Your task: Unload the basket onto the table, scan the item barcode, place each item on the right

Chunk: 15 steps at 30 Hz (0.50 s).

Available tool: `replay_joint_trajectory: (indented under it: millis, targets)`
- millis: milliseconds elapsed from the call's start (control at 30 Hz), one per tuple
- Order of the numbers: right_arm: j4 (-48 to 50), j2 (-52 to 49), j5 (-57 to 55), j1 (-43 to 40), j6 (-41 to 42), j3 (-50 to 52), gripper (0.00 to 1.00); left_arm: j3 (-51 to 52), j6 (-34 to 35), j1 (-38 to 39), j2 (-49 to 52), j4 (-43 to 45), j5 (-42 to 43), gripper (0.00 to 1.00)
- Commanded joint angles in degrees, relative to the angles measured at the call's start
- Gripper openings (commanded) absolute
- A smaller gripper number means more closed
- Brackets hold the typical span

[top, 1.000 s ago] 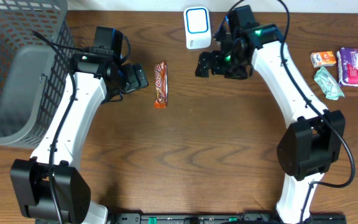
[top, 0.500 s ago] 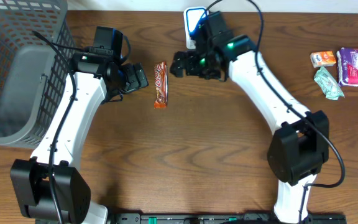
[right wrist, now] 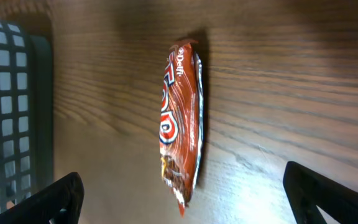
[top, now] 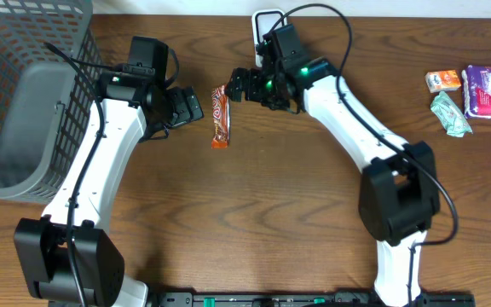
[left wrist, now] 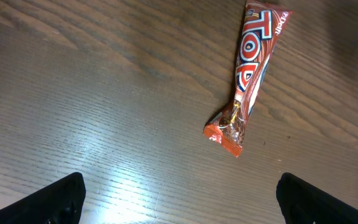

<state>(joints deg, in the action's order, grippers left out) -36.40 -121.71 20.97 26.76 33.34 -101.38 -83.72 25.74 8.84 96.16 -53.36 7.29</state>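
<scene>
The Top chocolate bar (top: 220, 116) lay 12-to-6 overhead, at 7 o'clock from the nearer right gripper (top: 233, 85) and 3 o'clock from the left gripper (top: 194, 107); both stood spread wide.

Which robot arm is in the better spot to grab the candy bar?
Probably right. The right gripper, open, sits by one end of the candy bar, and its camera shows the bar centred between its fingers. The left gripper, also open, is beside the bar, which lies off-centre in its view.
</scene>
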Motion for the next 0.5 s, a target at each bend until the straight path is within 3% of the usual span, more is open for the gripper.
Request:
replay_joint_trajectory:
  millis: [0, 467]
  targets:
    - [1.6, -3.7, 2.0, 1.8, 0.9, 0.9, 0.97, -0.5, 0.1, 0.0, 0.0, -0.1, -0.7, 0.98]
    - [12.5, -11.1, 1.6, 5.3, 6.5, 0.9, 0.89, -0.5, 0.1, 0.0, 0.0, -0.1, -0.7, 0.98]
